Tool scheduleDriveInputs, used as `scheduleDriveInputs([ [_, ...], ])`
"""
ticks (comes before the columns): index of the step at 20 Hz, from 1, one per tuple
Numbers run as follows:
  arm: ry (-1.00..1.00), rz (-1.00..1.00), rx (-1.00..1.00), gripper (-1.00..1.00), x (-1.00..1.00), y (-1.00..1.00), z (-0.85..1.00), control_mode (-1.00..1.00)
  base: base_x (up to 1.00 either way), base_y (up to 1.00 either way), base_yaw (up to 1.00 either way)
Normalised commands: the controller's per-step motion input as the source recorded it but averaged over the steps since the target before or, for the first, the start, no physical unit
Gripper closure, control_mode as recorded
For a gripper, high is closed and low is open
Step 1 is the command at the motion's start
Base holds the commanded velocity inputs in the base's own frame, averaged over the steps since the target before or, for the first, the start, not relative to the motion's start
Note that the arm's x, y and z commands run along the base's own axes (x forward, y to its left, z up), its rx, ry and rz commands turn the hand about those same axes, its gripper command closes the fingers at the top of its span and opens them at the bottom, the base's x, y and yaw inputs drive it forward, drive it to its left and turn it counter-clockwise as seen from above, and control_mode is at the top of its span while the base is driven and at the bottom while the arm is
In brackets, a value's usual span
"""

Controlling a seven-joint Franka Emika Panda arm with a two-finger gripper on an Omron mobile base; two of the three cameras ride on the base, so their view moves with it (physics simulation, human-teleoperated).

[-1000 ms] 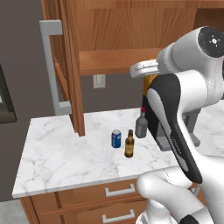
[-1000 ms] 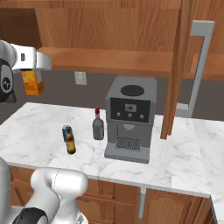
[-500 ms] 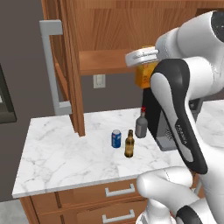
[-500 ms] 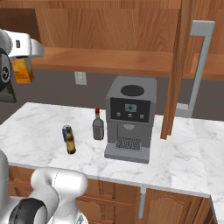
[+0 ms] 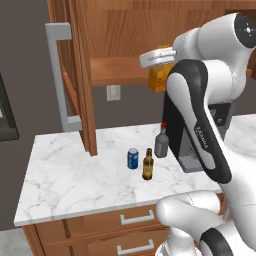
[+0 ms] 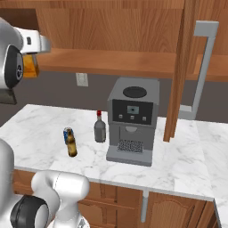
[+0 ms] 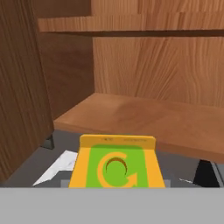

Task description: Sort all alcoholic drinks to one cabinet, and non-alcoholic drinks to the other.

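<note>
The claw (image 5: 159,59) grips the juice carton (image 5: 159,77), raised just in front of the open cabinet's lower shelf (image 5: 117,70). Far below the shelf, the blue can (image 5: 132,158), brown beer bottle (image 5: 147,164) and grey bottle (image 5: 161,142) stand together on the marble bench (image 5: 70,182).

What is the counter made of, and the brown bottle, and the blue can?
Counter: looks like polished marble, white with grey veins. Brown bottle: probably glass, dark amber and slightly shiny. Blue can: likely metal, with a silvery top rim, though too small to be sure.
</note>
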Motion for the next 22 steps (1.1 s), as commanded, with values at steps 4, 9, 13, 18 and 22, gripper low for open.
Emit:
scheduleDriveInputs([
  [4, -0.01, 0.00, 0.02, 1.00, 0.51, 0.10, 0.00, -1.00, 0.00, 0.00, 0.00],
  [9, 0.00, 0.00, 0.00, 1.00, 0.44, 0.29, 0.00, -1.00, 0.00, 0.00, 0.00],
  [13, 0.00, 0.00, 0.00, 1.00, 0.42, 0.35, 0.00, -1.00, 0.00, 0.00, 0.00],
  [18, 0.00, 0.00, 0.00, 1.00, 0.51, 0.21, 0.00, -1.00, 0.00, 0.00, 0.00],
  [22, 0.01, 0.01, 0.00, 1.00, 0.60, 0.05, 0.00, -1.00, 0.00, 0.00, 0.00],
])
